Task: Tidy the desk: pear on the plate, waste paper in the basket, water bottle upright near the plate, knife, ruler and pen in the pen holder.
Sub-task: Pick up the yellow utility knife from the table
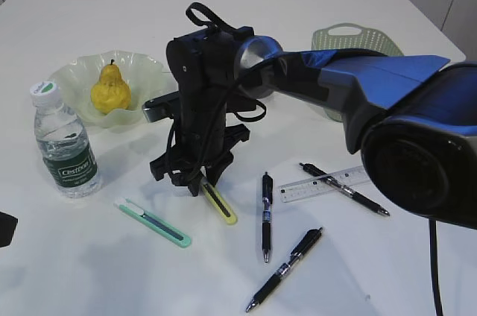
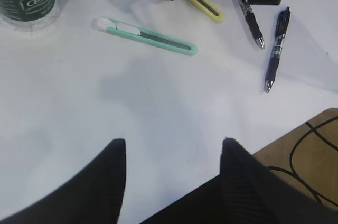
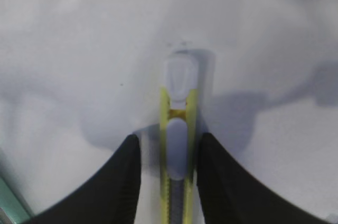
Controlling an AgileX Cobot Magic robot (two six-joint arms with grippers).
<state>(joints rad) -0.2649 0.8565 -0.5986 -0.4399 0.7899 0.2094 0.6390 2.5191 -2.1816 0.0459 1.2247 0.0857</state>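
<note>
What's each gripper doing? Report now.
Left gripper: open, holding nothing.
Right gripper: fingers either side of the yellow knife; grip cannot be told.

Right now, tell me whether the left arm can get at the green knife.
Probably yes. The green knife lies flat on bare desk ahead of the left gripper, whose fingers stand open; nothing lies between. The right gripper works beside it at the yellow knife.
</note>
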